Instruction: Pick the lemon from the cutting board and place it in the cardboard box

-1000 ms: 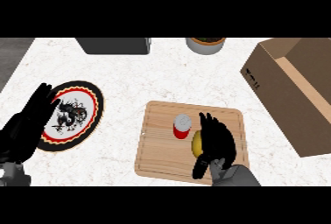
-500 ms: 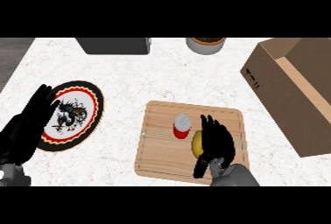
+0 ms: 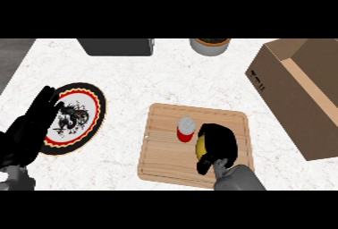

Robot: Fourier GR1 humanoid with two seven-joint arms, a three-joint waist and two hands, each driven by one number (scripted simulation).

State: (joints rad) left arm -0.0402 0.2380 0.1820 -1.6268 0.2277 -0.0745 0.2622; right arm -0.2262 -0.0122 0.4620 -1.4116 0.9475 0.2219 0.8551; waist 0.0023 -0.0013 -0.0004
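The yellow lemon (image 3: 199, 145) lies on the wooden cutting board (image 3: 165, 156) and shows only as a sliver at the left of my right hand (image 3: 221, 142). That hand covers the lemon from above, its fingers curled round it. A red can with a white top (image 3: 186, 129) stands on the board just left of the fingers. The open cardboard box (image 3: 300, 96) sits at the right side of the counter, beyond the board. My left hand (image 3: 26, 132) rests open at the left edge, over the rim of a plate.
A round plate (image 3: 76, 117) with a red and black rim and a dark figure lies left of the board. A dark box (image 3: 116, 46) and a grey pot (image 3: 210, 44) stand along the far edge. White marble counter lies between board and box.
My right hand's fingers have curled in over the lemon, hiding more of it. The left hand has shifted slightly to the right; the can and the board have not moved.
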